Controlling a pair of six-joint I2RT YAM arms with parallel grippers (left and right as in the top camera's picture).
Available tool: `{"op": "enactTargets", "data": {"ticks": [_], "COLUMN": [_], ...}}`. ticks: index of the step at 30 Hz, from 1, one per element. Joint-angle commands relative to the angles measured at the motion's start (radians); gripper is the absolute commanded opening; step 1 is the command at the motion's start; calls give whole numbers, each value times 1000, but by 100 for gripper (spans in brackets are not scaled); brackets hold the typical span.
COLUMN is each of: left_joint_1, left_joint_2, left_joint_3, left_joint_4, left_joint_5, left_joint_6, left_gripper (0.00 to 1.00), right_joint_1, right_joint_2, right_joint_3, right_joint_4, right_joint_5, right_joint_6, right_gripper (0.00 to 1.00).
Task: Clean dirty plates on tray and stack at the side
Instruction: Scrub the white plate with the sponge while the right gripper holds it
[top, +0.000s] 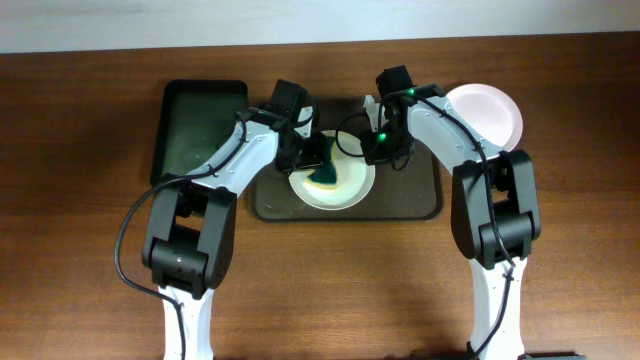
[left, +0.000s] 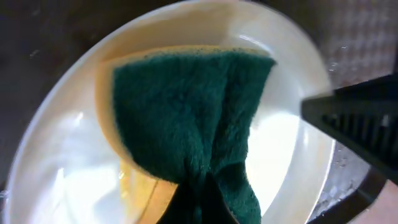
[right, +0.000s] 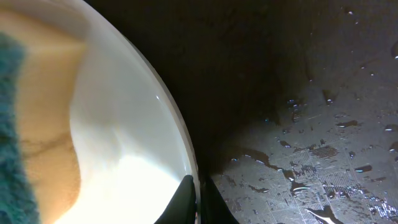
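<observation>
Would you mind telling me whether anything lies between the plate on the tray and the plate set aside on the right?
No loose object shows there, only bare tray and table. The right gripper, shut on the rim of the plate, and its arm span that stretch toward the side plate.

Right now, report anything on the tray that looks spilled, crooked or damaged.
The tray has water drops and small wet patches scattered beside the plate, so its surface is wet there. The sponge sits bunched into a fold on the plate rather than flat. Nothing looks broken.
</observation>
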Motion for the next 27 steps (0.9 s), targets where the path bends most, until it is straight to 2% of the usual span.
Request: {"op": "enactTargets", "data": {"ticks": [1,3,6,11,13,15,18,21,24,25,27], "left_joint_1": [-15,-16,-16,-16,-16,-16,-16,-18,-18,-18,-18], "left_joint_2": [12,12,12,12,9,1,-30,-75,-116,-124,-124], "left_joint_3": [0,0,0,0,12,34,78,94,95,95,93], "left_joint_4": [20,11,-43,-91,-109,-137,-161,-160,-157,-154,-140], "left_joint_5": [17,-79,-389,-753,-871,-926,-908,-780,-518,-374,-188], "left_joint_6": [45,45,44,40,8,-29,-42,-42,-41,-41,-41], "left_gripper": [0,0,0,0,0,0,0,0,0,0,0], "right_joint_1": [4,4,4,4,4,4,4,4,4,4,4], "right_joint_2": [15,15,15,15,15,15,15,15,15,15,15], "right_joint_3": [-23,-23,-23,-23,-23,-23,-23,-23,-23,-23,-23], "right_joint_4": [0,-1,-8,-9,-14,-19,-22,-23,-23,-23,-23], "right_joint_5": [15,15,16,16,16,20,31,31,31,31,31], "right_joint_6": [-14,-14,-14,-14,-14,-14,-14,-14,-14,-14,-14], "right_gripper": [4,4,4,4,4,4,4,4,4,4,4]}}
